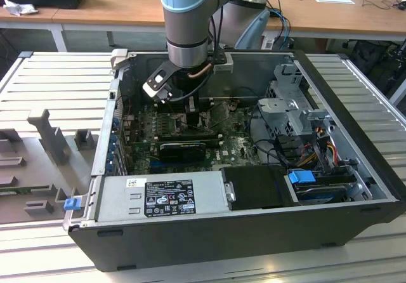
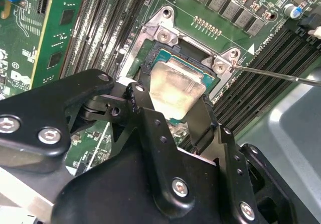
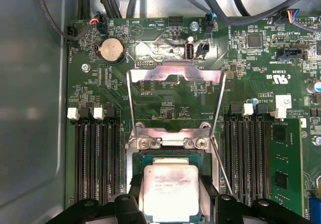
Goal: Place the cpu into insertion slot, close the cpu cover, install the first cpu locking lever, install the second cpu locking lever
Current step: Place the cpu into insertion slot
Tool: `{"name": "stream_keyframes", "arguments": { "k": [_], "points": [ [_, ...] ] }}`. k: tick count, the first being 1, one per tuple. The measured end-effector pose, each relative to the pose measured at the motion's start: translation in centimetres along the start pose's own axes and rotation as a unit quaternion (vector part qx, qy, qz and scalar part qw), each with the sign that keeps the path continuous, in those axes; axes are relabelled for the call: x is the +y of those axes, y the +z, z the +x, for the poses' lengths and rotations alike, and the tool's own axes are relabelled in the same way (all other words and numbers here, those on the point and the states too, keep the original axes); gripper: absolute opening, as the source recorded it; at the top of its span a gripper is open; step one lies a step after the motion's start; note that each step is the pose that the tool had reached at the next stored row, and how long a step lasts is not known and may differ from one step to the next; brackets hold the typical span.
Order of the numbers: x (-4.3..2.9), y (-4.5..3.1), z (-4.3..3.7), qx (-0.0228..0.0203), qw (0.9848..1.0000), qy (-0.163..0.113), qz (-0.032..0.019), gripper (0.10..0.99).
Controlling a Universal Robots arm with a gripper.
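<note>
Right now your claw (image 1: pixel 190 108) is down inside the open computer case (image 1: pixel 254 242), which lies on its side on the ribbed tabletop (image 1: pixel 57 80). The claw is in the far half of the case, toward the exterior view's left, with the grey power supply box (image 1: pixel 158 197) along the near wall.

In both wrist views you can see the claw (image 2: pixel 173 106) closed narrowly on the cpu (image 2: pixel 175 88). One black finger (image 2: pixel 139 96) sits against one side of the chip and the other against the opposite side. The cpu is directly over the insertion slot (image 2: pixel 173 52) on the green board. You cannot tell from these views whether it is fully seated.

In the first wrist view, the cpu cover (image 3: pixel 175 73) stands swung open, hinged at the slot's edge beyond the cpu (image 3: pixel 170 191). A thin wire lever (image 3: pixel 220 169) stands loose beside the slot, next to the memory slots (image 3: pixel 248 158).
</note>
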State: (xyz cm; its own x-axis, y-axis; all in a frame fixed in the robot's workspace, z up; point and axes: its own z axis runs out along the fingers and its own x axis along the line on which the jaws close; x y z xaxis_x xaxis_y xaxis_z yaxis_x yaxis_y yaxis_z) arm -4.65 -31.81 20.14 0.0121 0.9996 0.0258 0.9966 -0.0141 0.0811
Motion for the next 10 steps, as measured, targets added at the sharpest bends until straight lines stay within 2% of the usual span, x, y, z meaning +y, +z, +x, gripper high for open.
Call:
{"name": "stream_keyframes", "arguments": {
  "k": [9,10],
  "points": [
    [-0.01,0.07,0.00,-0.0002,1.0000,0.000,0.0000,0.541],
    [-0.01,0.07,0.00,-0.0002,1.0000,0.000,0.0000,0.604]
  ]
}}
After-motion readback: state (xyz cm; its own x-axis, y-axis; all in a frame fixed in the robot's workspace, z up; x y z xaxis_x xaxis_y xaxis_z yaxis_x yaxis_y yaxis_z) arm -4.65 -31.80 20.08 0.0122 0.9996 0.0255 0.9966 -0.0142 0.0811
